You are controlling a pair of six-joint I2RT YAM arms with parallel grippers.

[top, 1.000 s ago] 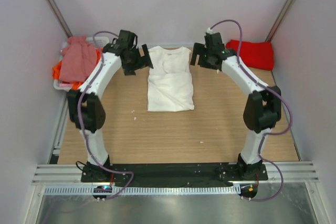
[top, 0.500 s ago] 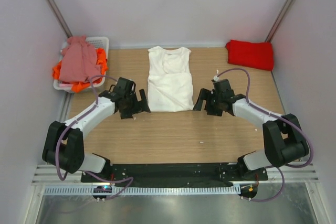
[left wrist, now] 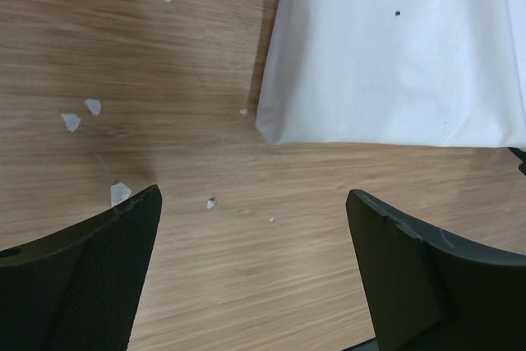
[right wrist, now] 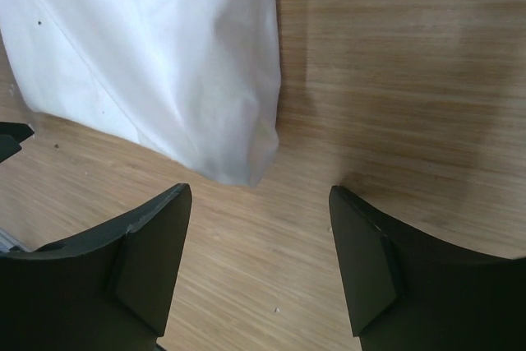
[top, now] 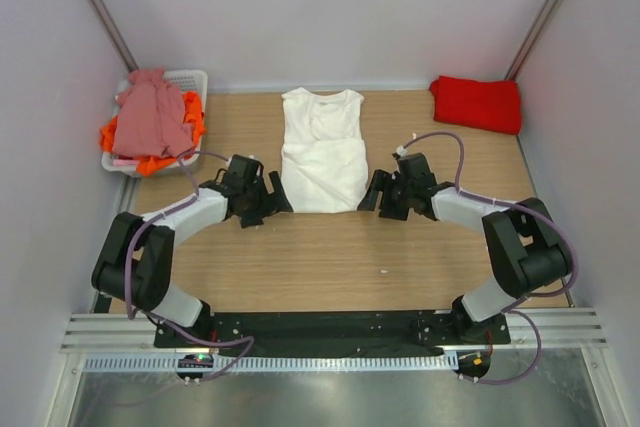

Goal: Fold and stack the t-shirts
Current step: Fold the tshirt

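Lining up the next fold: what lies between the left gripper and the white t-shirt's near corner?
Only wooden table with a few small pale flecks, shown in the left wrist view; the open left gripper sits short of the white t-shirt.

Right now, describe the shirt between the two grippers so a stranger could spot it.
On the wooden table, look to the middle of the far half. There lies the white t-shirt, folded to a narrow strip, collar toward the back wall. It is the only white one: the red shirt sits far right, the pink shirt and orange shirt heap on the basket far left.
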